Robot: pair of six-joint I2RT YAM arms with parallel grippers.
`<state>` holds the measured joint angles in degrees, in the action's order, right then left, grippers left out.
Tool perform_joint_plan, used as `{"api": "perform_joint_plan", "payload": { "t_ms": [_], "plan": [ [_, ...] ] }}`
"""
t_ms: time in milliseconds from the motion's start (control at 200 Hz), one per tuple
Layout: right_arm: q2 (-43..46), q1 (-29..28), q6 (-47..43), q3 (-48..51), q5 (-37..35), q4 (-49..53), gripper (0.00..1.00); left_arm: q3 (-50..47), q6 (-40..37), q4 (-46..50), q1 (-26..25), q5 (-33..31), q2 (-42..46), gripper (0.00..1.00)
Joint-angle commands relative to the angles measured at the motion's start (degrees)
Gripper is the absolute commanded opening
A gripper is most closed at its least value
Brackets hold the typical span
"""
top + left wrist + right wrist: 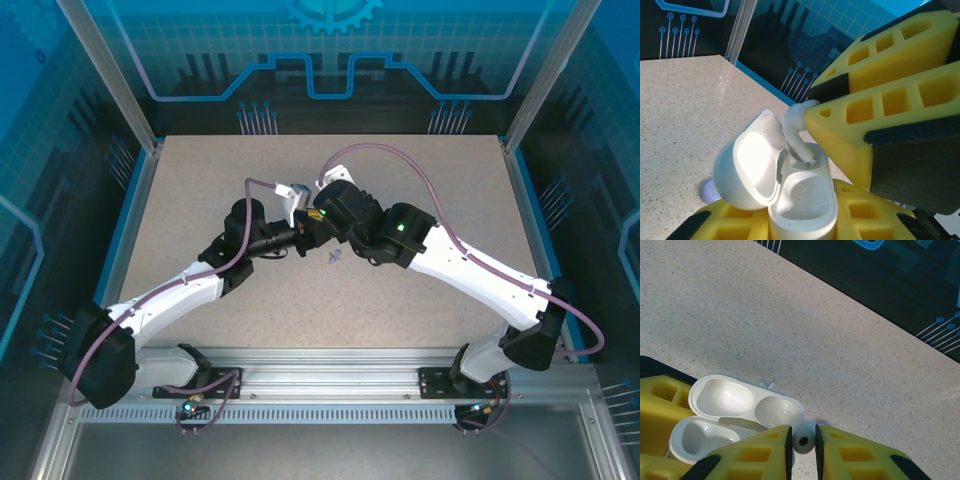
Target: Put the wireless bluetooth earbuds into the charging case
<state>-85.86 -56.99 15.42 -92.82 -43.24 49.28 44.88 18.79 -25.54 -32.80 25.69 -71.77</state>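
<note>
The white charging case [802, 200] stands with its lid [747, 165] swung open, and my left gripper [800, 222] is shut on its body. One white earbud [796, 132] hangs over the case with its stem end in the far socket. My right gripper [803, 442] is shut on that earbud's head [803, 440], and its yellow fingers [880, 100] reach in from the upper right in the left wrist view. The right wrist view has the open case [735, 410] just left of its fingers. The near socket [805, 195] is empty. Both grippers meet mid-table [305, 225].
A pale lavender rounded piece [709, 191] lies on the table behind the case lid. A tiny purple piece lies on the speckled table [420, 190] just in front of the grippers. A blue-edged enclosure wall [130, 200] rings the table.
</note>
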Motion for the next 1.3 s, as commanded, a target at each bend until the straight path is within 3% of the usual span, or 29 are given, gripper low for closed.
{"api": "perform_joint_plan", "payload": {
  "t_ms": [0, 440, 580, 790, 966, 1156, 1291],
  "plan": [
    [-0.81, -0.85, 0.93, -1.77, 3.57, 0.33, 0.25, 1.98, 0.48, -2.94, -0.51, -0.16, 1.1, 0.15],
    [2.02, 1.84, 3.27, 0.73, 10.17, -2.77, 0.29, 1.21, -0.7, -0.56, -0.49, -1.53, 1.32, 0.15],
    [4.5, 6.61, 6.33, 5.68, 12.33, -2.8, 0.31, 0.0, -1.96, 2.76, -0.5, -4.07, 1.81, 0.15],
    [7.57, 16.26, 8.23, 16.32, 21.47, -6.29, 0.37, -3.31, -2.79, 4.96, 0.09, -8.92, 5.67, 0.16],
    [4.58, 21.51, 4.87, 19.69, 31.88, -8.67, 0.42, -4.08, -0.15, 10.0, 4.42, -8.63, 9.7, 0.16],
    [-2.33, 21.33, 0.72, 19.69, 42.74, -12.0, 0.43, -6.22, 3.96, 14.91, 10.99, -8.99, 14.53, 0.16],
    [-7.73, 20.22, -0.62, 18.52, 45.85, -14.35, 0.44, -8.45, 6.53, 16.74, 15.38, -7.17, 17.43, 0.15]
  ]
}}
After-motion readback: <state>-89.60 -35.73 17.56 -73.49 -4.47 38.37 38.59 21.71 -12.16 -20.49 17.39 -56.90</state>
